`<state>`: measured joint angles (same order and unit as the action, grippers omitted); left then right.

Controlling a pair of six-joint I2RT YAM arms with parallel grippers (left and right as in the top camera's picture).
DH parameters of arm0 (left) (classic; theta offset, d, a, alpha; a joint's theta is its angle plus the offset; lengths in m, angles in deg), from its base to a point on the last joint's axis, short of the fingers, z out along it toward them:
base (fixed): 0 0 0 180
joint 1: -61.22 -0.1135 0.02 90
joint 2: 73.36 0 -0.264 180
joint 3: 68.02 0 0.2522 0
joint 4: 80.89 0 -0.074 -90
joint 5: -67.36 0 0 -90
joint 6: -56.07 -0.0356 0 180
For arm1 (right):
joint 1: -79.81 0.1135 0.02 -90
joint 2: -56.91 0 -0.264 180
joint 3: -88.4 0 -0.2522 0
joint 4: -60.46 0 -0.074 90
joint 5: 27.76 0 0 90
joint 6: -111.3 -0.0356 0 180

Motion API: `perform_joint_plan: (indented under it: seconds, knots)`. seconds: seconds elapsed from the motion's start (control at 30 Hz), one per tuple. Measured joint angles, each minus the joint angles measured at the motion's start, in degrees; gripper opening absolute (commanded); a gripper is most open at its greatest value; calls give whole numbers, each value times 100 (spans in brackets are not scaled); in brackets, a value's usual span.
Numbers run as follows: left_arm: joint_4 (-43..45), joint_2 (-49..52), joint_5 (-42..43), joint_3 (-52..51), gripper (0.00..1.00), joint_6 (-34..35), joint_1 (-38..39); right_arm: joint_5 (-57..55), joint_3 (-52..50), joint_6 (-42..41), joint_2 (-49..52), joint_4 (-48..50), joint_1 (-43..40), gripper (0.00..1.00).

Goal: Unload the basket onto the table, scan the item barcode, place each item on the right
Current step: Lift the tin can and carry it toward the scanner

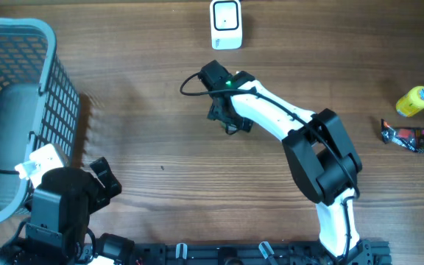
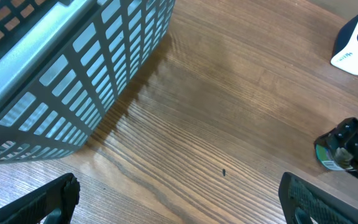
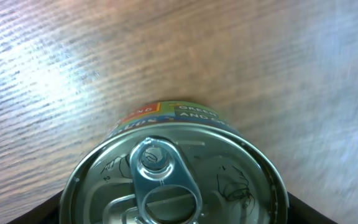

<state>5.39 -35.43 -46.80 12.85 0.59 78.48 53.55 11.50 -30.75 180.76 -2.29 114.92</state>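
can: bottom cut by frame edge | label: mostly hidden | basket: cropped left

The overhead camera looks straight down from well above the table. It takes in the basket at the left and the scanner at the far edge. The left wrist camera sits high and looks obliquely across the wood, its own fingers in the bottom corners. It shares the basket wall and the scanner with the overhead view, and the can with the right wrist view. The right wrist camera looks steeply down, very near the can's lid.
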Motion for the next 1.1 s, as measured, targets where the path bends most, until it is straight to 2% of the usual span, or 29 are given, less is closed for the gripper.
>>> perform_joint_plan:
  seconds: [0.03, 0.07, 0.1, 0.13, 0.37, 0.43, 0.5, 0.6, 0.93, 1.03, 1.1]
  knots:
    - [0, 0, 0, 0, 100, 0, 0, -22, 0, 162, 7, 0, -35, 72]
    - [-2, 0, 0, 0, 100, 0, 0, -39, 0, 315, 11, 2, -72, 87]
    - [0, 0, 0, 0, 100, 0, 0, -39, 0, 444, 17, 7, -114, 96]
    - [0, 0, 0, 0, 100, 0, 0, -37, -2, 568, 22, 26, -153, 100]
    - [-20, 0, 2, 0, 100, 0, 0, 7, -4, 1353, 50, 140, -308, 100]
    - [-20, 0, 2, 0, 100, 0, 0, 7, -4, 1626, 50, 160, -313, 100]
    - [-20, 0, 2, 0, 100, 0, 0, 9, 0, 1847, 50, 157, -313, 95]
    - [-22, 0, 2, 0, 100, 0, 0, 116, 7, 2162, 50, 125, -313, 73]
    - [-26, 0, 2, 0, 100, 0, 0, 229, 26, 2538, 46, 42, -319, 62]
    - [-28, 0, 2, 0, 100, 0, 0, 282, 2, 2557, 48, 299, -317, 62]
    - [-28, 0, 2, 0, 100, 0, 0, 267, -7, 2579, 59, 476, -317, 65]
